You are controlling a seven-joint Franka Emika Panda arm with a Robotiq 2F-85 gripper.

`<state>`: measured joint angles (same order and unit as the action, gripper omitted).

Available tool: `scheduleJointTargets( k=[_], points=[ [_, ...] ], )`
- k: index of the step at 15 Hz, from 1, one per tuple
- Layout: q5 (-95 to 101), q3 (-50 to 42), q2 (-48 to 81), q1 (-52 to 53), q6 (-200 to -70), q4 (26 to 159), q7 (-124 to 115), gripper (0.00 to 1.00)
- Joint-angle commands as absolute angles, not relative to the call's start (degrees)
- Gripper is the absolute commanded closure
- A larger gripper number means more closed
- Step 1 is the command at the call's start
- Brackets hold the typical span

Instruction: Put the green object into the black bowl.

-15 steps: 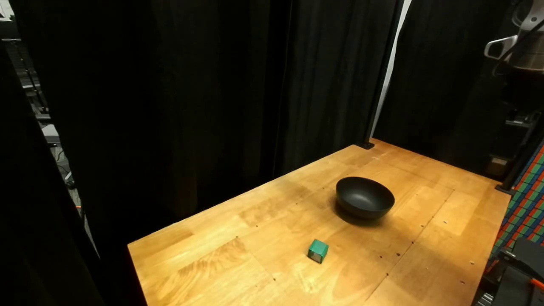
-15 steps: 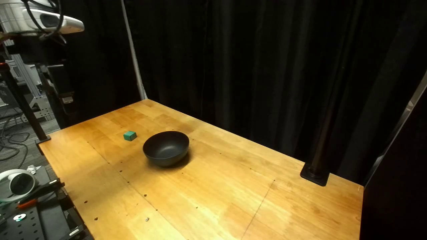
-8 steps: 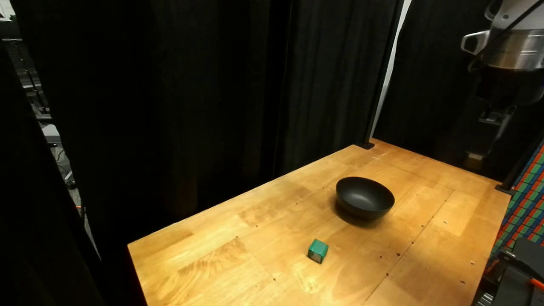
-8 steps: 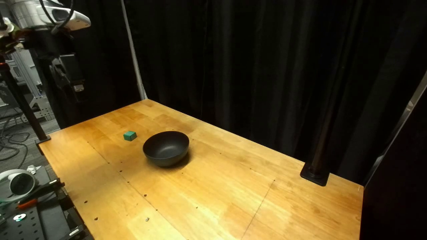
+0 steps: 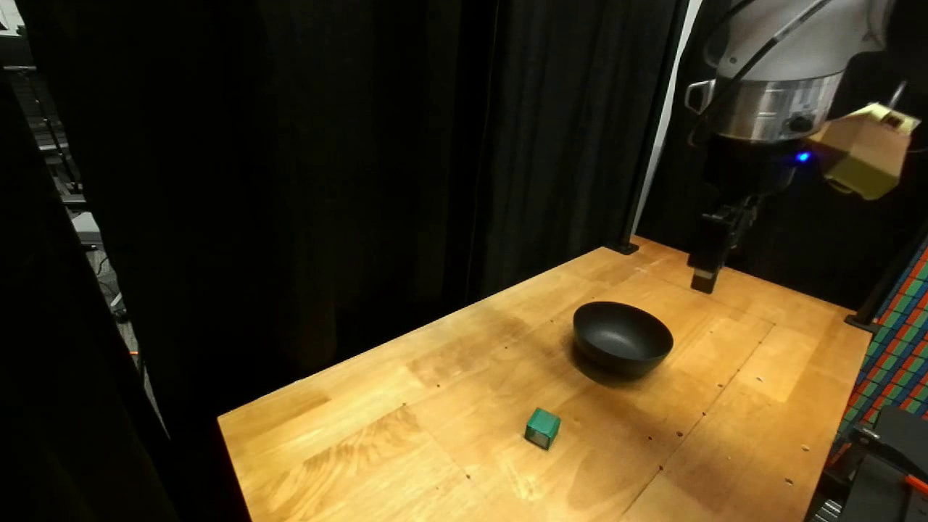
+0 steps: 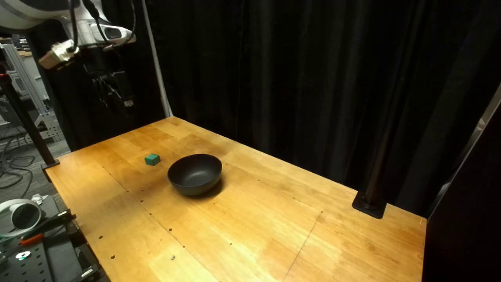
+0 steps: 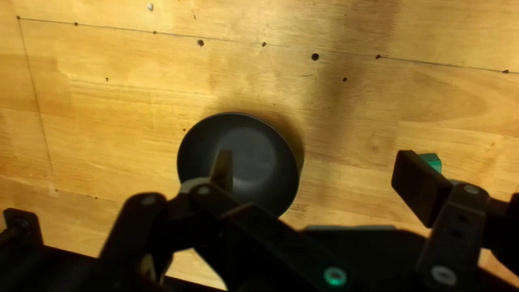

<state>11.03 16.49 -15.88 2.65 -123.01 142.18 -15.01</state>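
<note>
The gripper hangs above the wooden tabletop, its fingers spread wide apart. In the wrist view one finger overlaps the black bowl and the other partly hides the green block; both objects lie below, apart from the fingers. The block rests on the wood outside the bowl, with tabletop showing between them. In an exterior view the block is the closer of the two to the short edge joining the far and left corners. The bowl stands upright, nearer the long edge along the black curtain than the opposite one. In an exterior view a black post stands at that curtained edge, near the right corner. The robot arm points the gripper downward.
</note>
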Motion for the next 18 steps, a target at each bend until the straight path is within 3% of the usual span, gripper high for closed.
scheduleJointTargets(
  k=[1, 8, 18],
  points=[
    [8.64, 16.83, -6.38, 6.83, -126.41, 139.65, -16.60, 0.00],
    [15.27, 18.94, 8.79, 16.43, -135.22, 135.62, -30.86, 0.00],
    [24.62, 9.71, 25.93, 25.19, -135.80, 116.11, -41.71, 0.00]
  ],
)
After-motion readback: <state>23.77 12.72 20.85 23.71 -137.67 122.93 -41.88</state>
